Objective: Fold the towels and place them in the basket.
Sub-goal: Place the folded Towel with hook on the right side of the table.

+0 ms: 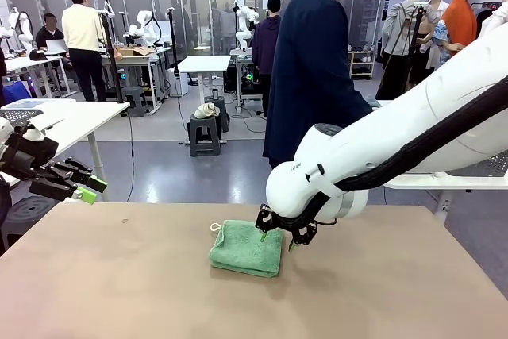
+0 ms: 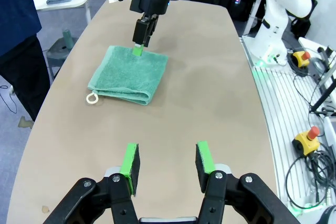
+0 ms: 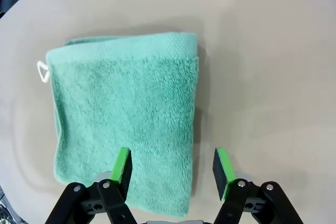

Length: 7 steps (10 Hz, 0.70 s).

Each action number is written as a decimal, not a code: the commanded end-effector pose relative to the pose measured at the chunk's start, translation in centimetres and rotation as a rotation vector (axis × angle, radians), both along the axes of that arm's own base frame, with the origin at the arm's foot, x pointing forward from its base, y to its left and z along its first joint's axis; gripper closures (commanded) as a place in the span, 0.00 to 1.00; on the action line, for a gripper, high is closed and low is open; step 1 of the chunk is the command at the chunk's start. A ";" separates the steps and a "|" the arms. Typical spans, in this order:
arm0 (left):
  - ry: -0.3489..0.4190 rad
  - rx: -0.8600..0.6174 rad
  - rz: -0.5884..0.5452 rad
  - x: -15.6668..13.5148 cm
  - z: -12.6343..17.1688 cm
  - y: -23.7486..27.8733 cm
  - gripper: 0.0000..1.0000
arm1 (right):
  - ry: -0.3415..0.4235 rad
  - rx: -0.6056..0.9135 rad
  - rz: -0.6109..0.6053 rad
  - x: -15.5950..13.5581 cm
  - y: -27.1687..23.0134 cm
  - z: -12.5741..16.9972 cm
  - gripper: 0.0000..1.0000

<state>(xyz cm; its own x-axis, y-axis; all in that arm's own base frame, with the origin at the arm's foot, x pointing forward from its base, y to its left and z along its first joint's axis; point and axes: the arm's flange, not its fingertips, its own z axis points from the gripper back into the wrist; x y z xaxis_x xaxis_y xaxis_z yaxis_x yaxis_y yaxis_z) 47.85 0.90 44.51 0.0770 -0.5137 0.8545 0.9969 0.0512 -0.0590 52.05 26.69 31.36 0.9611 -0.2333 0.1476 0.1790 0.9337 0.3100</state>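
Table: tan top, person in a dark coat standing at the far side.

Right arm: reaches across the middle and angles down onto the work.

Green towel: lies near the table's centre, folded into a thick, roughly square pad of several layers. It is not in a basket.

Right gripper: jaws spread, nothing pinched. It straddles one side edge of the towel, one pad over the terry and the other over bare table just beside it. Cannot tell whether the pad touches the cloth.

Left gripper: jaws apart and empty. It is held above the table on the robot's left, well apart from the towel.

Corner loop: white, lying on the table at the corner away from the right gripper.

Step in hand (judgement): grip the folded towel's side edge briefly to adjust it on the table, then let go.
- Bring the outer finger down to the table surface and slide it under every layer.
- Close only once the whole stack sits between the pads. A grip on the top layers alone would probably let the fold open on moving it.
- Keep the loop corner trailing so it does not snag.
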 end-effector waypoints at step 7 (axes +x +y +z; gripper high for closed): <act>-0.005 -0.009 -0.010 0.0 0.2 0.1 0.44 | -0.019 0.001 -0.003 1.0 1.1 -1.2 0.66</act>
